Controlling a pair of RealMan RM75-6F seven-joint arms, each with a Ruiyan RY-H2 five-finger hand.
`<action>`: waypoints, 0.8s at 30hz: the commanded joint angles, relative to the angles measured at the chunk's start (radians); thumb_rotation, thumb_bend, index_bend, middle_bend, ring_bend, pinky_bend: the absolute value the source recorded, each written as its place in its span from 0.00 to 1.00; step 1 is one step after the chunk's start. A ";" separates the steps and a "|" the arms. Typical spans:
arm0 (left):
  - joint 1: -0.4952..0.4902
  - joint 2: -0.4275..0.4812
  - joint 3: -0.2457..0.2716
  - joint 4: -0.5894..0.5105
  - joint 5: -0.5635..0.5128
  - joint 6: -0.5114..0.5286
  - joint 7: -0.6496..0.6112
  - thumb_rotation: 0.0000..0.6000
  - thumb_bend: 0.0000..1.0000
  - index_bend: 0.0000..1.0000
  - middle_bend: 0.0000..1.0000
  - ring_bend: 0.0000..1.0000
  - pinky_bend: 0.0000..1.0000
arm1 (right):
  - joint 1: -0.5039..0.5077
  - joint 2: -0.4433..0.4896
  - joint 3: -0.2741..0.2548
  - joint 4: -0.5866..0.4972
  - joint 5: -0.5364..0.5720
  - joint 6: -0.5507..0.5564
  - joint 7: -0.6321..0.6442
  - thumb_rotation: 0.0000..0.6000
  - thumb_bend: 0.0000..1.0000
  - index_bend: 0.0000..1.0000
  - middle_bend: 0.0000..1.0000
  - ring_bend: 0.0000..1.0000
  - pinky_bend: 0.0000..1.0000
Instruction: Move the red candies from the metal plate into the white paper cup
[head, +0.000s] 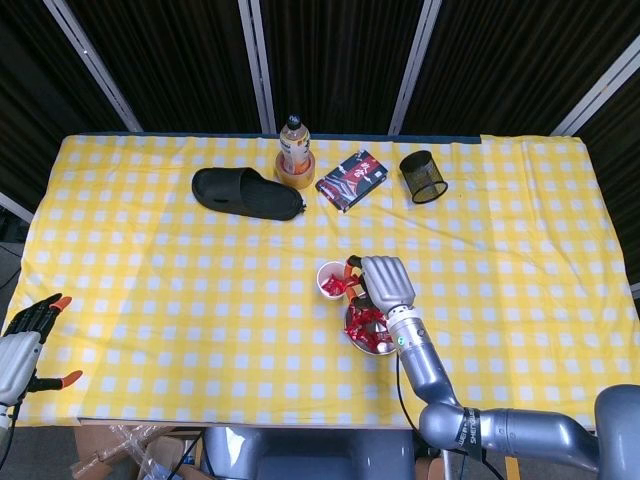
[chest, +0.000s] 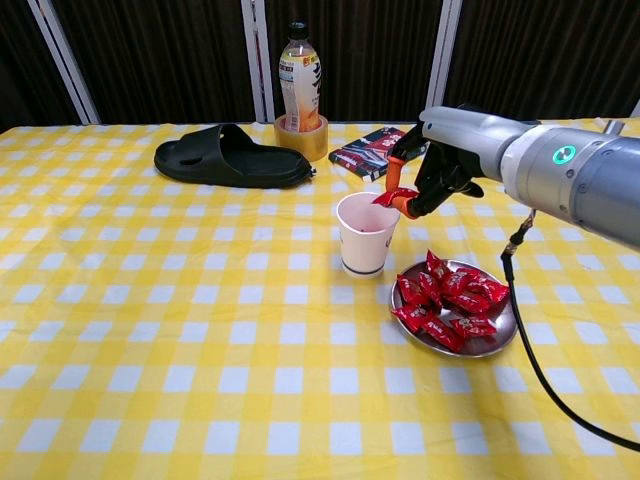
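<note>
Red candy, one, in fingers

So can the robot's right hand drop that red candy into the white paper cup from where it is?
Probably yes. The right hand pinches a red candy just above the white paper cup's open rim, and nothing sits between them.

The right hand hangs raised with fingers pinched together, while the left hand hangs still in the air, fingers spread.
</note>
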 joint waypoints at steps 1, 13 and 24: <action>-0.002 0.002 0.000 -0.002 -0.003 -0.004 -0.004 1.00 0.04 0.00 0.00 0.00 0.00 | 0.024 -0.030 -0.002 0.045 0.023 -0.018 0.004 1.00 0.48 0.52 0.93 0.90 0.84; -0.005 0.011 -0.001 -0.009 -0.011 -0.016 -0.021 1.00 0.04 0.00 0.00 0.00 0.00 | 0.056 -0.083 -0.019 0.095 0.019 -0.002 0.005 1.00 0.47 0.41 0.93 0.90 0.84; -0.004 0.010 -0.002 -0.010 -0.008 -0.010 -0.018 1.00 0.04 0.00 0.00 0.00 0.00 | 0.004 -0.002 -0.060 -0.025 -0.027 0.071 0.005 1.00 0.45 0.41 0.93 0.90 0.84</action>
